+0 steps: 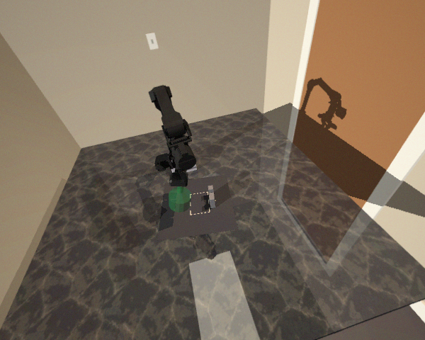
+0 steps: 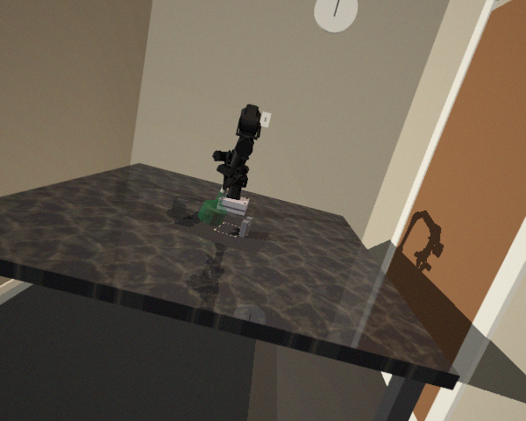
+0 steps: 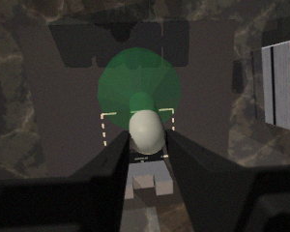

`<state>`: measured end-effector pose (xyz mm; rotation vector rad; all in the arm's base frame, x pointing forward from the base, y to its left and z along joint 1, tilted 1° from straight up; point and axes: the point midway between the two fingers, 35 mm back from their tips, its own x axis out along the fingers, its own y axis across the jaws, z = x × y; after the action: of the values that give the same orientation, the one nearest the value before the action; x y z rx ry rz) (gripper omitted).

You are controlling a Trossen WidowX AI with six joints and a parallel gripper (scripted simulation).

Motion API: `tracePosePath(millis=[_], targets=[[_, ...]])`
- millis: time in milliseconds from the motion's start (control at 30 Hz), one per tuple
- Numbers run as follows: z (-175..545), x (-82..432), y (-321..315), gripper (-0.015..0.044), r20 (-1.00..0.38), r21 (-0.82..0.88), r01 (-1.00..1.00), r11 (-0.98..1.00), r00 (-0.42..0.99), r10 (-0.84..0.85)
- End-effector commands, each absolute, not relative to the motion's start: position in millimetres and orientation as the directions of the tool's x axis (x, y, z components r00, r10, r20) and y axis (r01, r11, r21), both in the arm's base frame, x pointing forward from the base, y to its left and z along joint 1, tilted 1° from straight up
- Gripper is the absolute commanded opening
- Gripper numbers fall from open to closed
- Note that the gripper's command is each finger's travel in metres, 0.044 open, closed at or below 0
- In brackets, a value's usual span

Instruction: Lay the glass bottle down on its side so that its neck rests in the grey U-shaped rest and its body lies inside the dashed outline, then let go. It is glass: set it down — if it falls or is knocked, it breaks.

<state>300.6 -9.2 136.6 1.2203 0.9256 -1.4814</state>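
Bottle (image 1: 179, 200) (image 2: 212, 212) (image 3: 137, 82): green glass, pale at the top; I see it leaning in the exterior view, neck end up and angled toward the arm's base, wide body low. It is neither upright nor flat on its side.
Gripper (image 1: 178, 180) (image 2: 224, 186) (image 3: 147, 135): closed around the pale top of the bottle, one finger on each side; I have it held there.
Body position: beside the dashed outline (image 1: 199, 213) (image 2: 215, 229) (image 3: 102, 115), mostly outside it as I look from the top. I cannot tell whether the bottom edge touches the dark mat (image 1: 219, 221) (image 2: 258, 243) (image 3: 43, 97).
U-shaped rest (image 1: 211, 197) (image 2: 245, 227) (image 3: 150, 170): grey, standing at the far side of the outline from the bottle; the neck is apart from it, above and to one side.
Arm (image 1: 174, 126) (image 2: 244, 146): black, bent high, its wrist reaching down to the bottle.
Base (image 1: 192, 169) (image 2: 232, 205) (image 3: 280, 87): pale block near the mat, under the arm.
Table (image 1: 113, 256) (image 2: 118, 253) (image 3: 5, 159): dark, veined and glossy, showing me reflections.
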Motion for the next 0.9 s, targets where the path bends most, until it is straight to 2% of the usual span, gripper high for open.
tracePosePath(millis=[0, 867], targets=[[136.9, 303.0, 0.2, 0.0102, -0.98, 0.022, 0.971, -0.239, -0.026, -0.196], [135.2, 306.5, 18.1, 0.0102, -0.963, 0.026, 0.966, -0.256, -0.044, -0.264]])
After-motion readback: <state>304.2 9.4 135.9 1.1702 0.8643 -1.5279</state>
